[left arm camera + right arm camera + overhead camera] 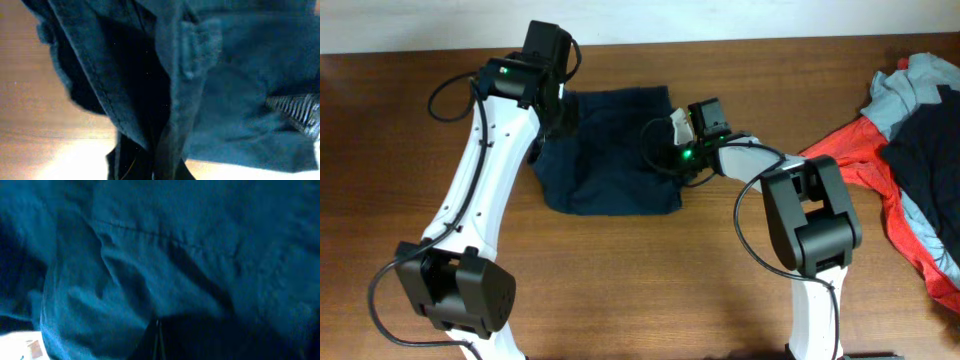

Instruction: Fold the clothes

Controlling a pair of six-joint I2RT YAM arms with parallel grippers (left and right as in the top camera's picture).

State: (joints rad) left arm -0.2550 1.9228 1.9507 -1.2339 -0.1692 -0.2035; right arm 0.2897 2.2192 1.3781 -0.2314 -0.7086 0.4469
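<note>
Partly lifted off the tabletop (650,280): navy shorts (615,150); meeting their left edge, left end effector (558,108); meeting their right edge, right end effector (682,132); grip of both impossible to tell

Table (640,280) lies bare before shorts (610,160); clothes pile (920,130) crowds right edge.

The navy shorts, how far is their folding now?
Not done yet: the shorts look only partly folded. In hand: the left hand and right hand are at its two side edges; their grip is not visible. Left: the pile of red, grey and dark clothes lies unfolded.
</note>
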